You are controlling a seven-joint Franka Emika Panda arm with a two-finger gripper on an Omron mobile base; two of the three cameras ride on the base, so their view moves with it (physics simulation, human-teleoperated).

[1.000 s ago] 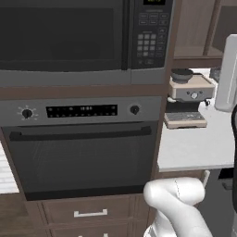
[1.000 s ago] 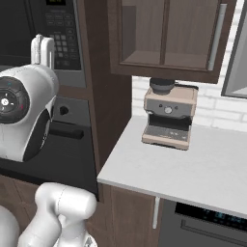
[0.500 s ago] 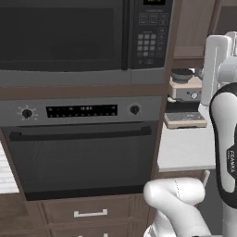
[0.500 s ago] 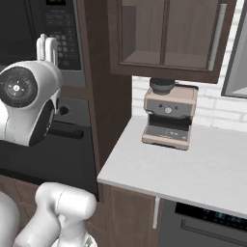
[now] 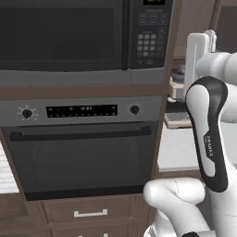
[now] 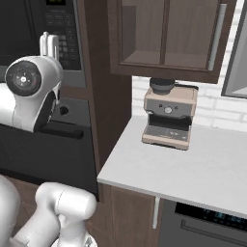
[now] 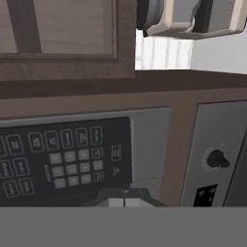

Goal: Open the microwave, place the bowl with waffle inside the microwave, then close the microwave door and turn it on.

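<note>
Dark glass fronts the microwave point(image 5: 83, 39), built in above the oven point(image 5: 81, 148); its door point(image 5: 62, 37) is flush and latched, so opening it appears to be the step in hand. The hand point(image 5: 210, 36) is raised to the right of the keypad point(image 5: 150, 34), level with it, fingers pressed together and holding nothing. No bowl with waffle is seen on the worktop point(image 6: 193, 169), where just the coffee machine point(image 6: 169, 116) stands against the far wall.

To open well, the hand should probably travel left to the door's free edge beside the keypad, hook or push it there without brushing the buttons, then swing it wide enough for a bowl to pass.

Black lettering runs down the arm's forearm, the maker's name, FRANKA. Keypad legends are illegible.
</note>
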